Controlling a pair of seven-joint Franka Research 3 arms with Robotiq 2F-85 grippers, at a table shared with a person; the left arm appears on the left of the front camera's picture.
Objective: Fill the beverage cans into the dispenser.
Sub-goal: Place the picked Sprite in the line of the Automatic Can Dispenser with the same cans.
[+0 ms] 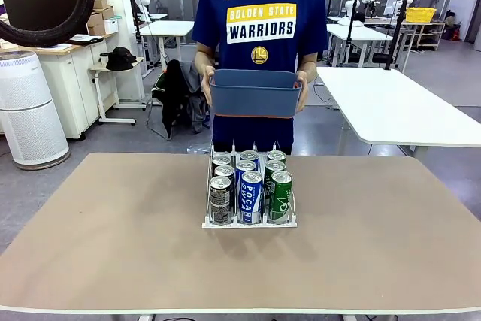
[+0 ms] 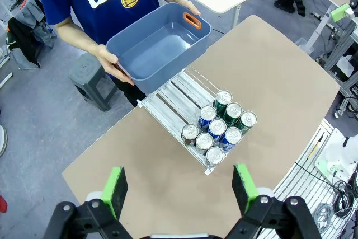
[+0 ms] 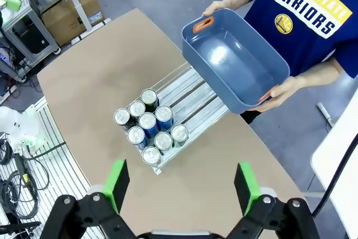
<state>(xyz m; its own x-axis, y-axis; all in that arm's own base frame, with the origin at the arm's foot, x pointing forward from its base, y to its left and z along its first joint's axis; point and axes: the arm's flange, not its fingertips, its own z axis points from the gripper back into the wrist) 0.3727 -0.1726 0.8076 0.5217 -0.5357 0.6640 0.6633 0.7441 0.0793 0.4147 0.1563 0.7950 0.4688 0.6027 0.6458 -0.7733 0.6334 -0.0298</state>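
Nine slim silver-topped metal beverage cans (image 1: 249, 186), dark grey, blue-and-white and green, stand in the front part of the white three-lane wire dispenser (image 1: 249, 222); the left hand (image 2: 179, 190) and right hand (image 3: 181, 187) gape apart.

The cans (image 1: 250, 188) have silver tops: dark grey ones, blue ones with white lettering, green ones with white script. The rack (image 1: 249, 222) under them is white and clear. Beyond the left claw (image 2: 178, 190), whose pads are green on black, a blue-grey bin (image 2: 158, 46) with orange handles; the table (image 1: 113, 238) is tan.
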